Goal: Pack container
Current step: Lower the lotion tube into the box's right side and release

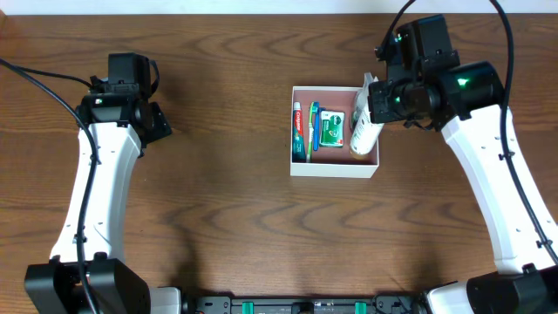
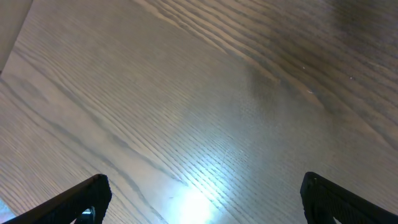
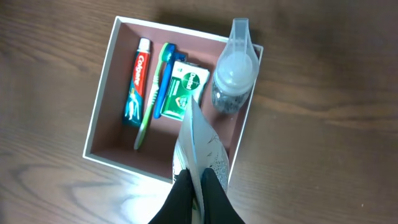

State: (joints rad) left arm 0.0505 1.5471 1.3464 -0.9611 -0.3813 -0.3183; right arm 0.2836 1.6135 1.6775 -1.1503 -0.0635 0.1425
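While angled in from the right over the container [image 1: 336, 169], right of centre on the table [image 1: 218, 218], pinched a white tube [image 3: 199, 146] in the right gripper [image 3: 198, 179]; hovered the left gripper [image 2: 205, 180] spread wide over bare wood.

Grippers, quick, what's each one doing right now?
Left gripper: jaws open, holding nothing.
Right gripper: jaws shut on a white tube by its crimped end, over the container.

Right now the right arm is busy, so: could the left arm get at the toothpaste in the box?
Probably yes. The left hand is open and empty, the toothpaste lies uncovered along the container's left wall; the right hand, shut on a white tube, is at the other side.
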